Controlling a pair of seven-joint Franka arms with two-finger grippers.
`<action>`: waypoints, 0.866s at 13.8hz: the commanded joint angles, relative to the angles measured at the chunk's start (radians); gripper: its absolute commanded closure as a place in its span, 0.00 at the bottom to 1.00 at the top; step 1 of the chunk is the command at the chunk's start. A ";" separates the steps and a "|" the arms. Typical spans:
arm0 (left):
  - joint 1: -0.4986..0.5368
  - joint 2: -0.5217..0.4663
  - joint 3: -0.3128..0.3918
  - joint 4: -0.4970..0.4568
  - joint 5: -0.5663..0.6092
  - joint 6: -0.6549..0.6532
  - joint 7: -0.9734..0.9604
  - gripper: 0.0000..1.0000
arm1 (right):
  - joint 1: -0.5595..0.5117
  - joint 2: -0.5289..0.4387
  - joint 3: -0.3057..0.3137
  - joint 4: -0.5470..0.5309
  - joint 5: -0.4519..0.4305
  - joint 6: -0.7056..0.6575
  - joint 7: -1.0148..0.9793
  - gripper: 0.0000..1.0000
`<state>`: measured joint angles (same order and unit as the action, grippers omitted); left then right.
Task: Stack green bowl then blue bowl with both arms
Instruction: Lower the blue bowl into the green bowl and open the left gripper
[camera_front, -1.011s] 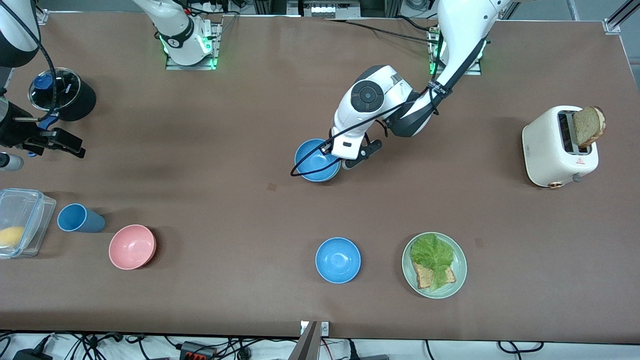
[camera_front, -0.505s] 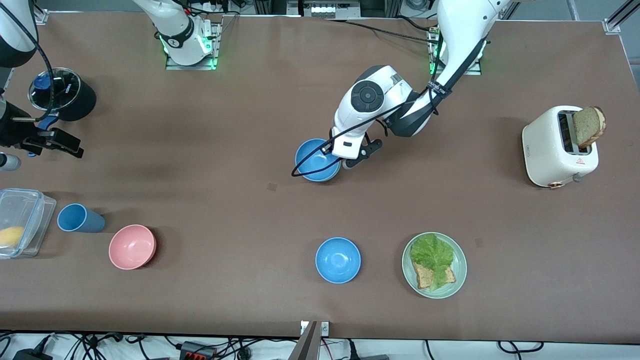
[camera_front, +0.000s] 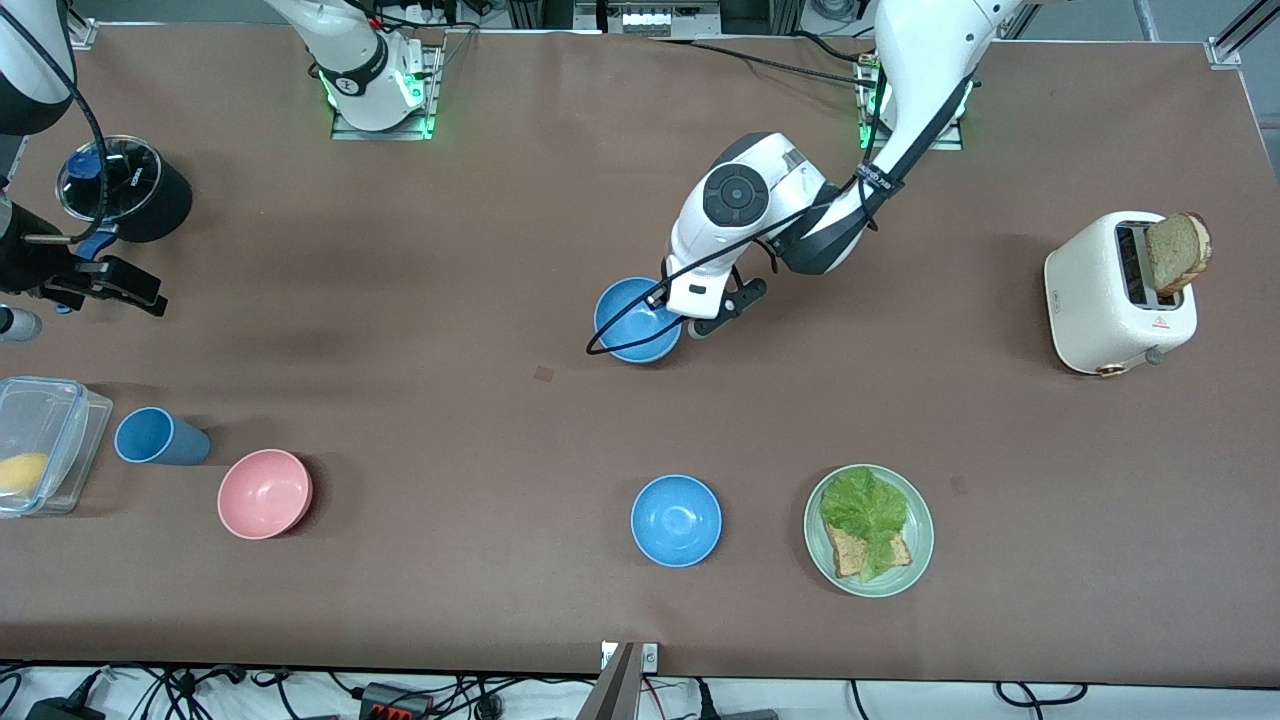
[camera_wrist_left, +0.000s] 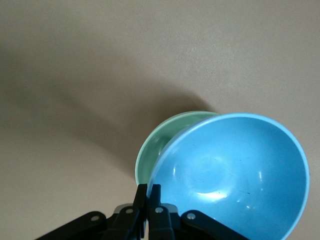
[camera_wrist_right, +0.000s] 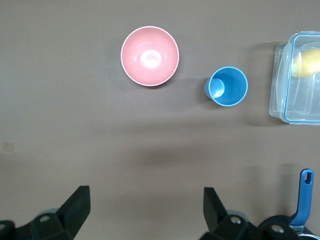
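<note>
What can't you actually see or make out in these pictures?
- Green bowl: in the left wrist view mostly covered by the blue bowl; hidden entirely in the front view.
- Left tool: its fingertips are hidden under the arm in the front view.
- Right tool: in its wrist view, cut off by the picture's edge.

The blue bowl (camera_wrist_left: 235, 172), sky-blue and glossy, is tilted and pinched at its rim by the left end effector (camera_wrist_left: 148, 200) mid-worktop. The pale green bowl (camera_wrist_left: 162, 145) sits beneath, largely covered by it.

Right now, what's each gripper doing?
Left gripper: shut on the blue bowl, held over the green bowl.
Right gripper: open, holding nothing, waiting.
</note>
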<state>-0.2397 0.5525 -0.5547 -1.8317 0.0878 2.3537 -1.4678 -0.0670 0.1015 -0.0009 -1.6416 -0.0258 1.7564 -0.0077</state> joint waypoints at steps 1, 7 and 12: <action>0.000 -0.020 0.006 -0.023 0.030 0.012 -0.017 1.00 | -0.011 -0.008 0.007 -0.011 -0.008 0.011 0.005 0.00; 0.000 -0.020 0.007 -0.031 0.030 0.012 -0.017 1.00 | -0.013 -0.009 0.005 -0.009 -0.008 0.011 0.005 0.00; 0.003 -0.013 0.007 -0.031 0.049 0.012 -0.022 0.84 | -0.019 -0.009 0.005 -0.009 -0.008 0.011 0.005 0.00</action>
<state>-0.2397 0.5536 -0.5497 -1.8438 0.1068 2.3537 -1.4679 -0.0760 0.1015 -0.0012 -1.6415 -0.0258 1.7578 -0.0076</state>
